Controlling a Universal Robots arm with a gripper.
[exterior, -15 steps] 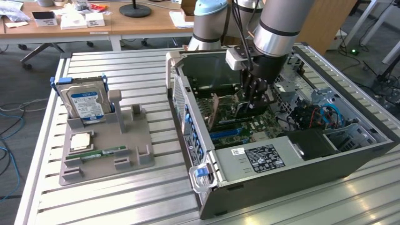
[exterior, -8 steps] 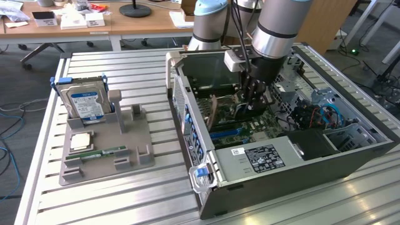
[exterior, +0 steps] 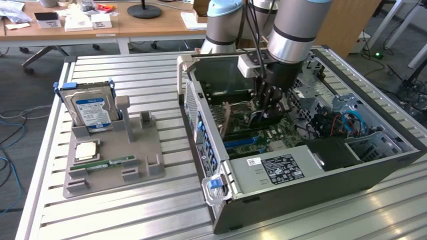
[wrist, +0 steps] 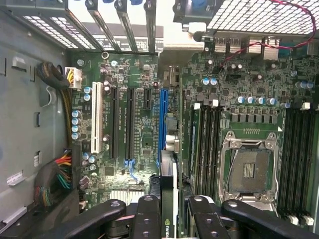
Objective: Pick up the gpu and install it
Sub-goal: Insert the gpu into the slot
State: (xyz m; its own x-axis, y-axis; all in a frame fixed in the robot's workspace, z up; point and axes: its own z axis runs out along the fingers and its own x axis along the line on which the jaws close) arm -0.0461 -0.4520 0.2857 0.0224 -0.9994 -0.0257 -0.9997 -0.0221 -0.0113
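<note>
Jaws narrowed, black fingers (wrist: 148, 214) clamp thin flat gpu (wrist: 168, 199), green board with black shroud, edge-on between them. Just past jaws, in line with the card, long blue plastic slot (wrist: 162, 124) on green motherboard (wrist: 144, 134); touching or not, can't tell. Silver square CPU socket (wrist: 249, 172) near, off to one side. Jaws sit inside open dark-grey metal computer case (exterior: 320, 185). Well apart from jaws, outside case: grey plastic tray (exterior: 127, 150), silver blue-labelled hard drive (exterior: 93, 107) upright in it, on slatted metal table (exterior: 133, 215).
</note>
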